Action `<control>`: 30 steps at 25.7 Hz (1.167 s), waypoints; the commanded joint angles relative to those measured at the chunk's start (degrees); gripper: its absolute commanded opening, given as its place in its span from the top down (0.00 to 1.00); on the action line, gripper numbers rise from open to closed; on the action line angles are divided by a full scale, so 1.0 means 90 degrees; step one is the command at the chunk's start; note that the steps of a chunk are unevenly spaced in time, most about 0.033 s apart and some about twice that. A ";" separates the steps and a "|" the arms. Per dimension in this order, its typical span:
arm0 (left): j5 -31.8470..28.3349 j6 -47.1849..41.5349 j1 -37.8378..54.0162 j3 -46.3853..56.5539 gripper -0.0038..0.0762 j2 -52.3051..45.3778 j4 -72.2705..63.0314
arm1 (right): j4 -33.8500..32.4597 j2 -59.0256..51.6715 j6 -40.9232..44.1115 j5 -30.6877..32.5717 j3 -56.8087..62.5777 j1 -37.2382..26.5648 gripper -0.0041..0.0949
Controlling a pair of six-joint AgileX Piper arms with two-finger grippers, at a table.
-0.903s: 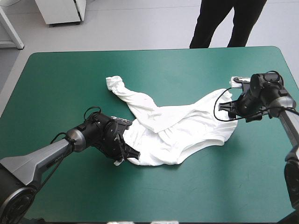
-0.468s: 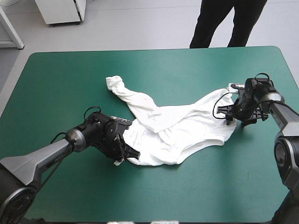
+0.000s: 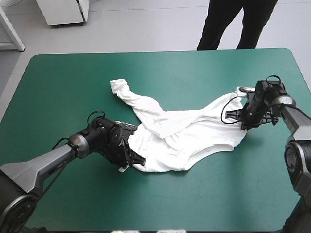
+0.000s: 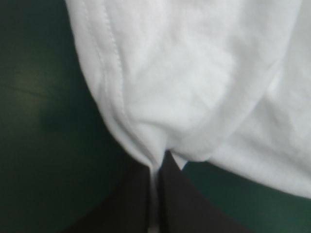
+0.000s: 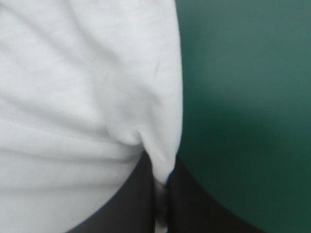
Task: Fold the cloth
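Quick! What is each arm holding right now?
Left end effector: shut on the T-shirt, pinching its edge.
Right end effector: shut on the T-shirt too, at another edge.

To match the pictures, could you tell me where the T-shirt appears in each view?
High view: the T-shirt sprawls mid-table.
Left wrist view: edge pinched in the left gripper.
Right wrist view: edge pinched in the right gripper.
Shared landmark: the teal-green cover.
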 commanded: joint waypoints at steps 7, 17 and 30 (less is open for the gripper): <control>0.0116 -0.0058 -0.0027 -0.0333 0.96 -0.1122 -0.0008 | 0.0398 -0.1484 -0.0211 0.0376 -0.0060 -0.0011 0.98; 0.1189 -0.0058 0.0031 -0.2776 0.96 -0.2429 0.0615 | 0.1442 -0.4033 -0.0717 0.0552 -0.0155 -0.0011 0.98; 0.1020 0.0680 0.0031 -0.7946 0.96 -0.2482 0.0772 | 0.1683 -0.4981 -0.0717 0.0777 -0.4177 -0.0011 0.98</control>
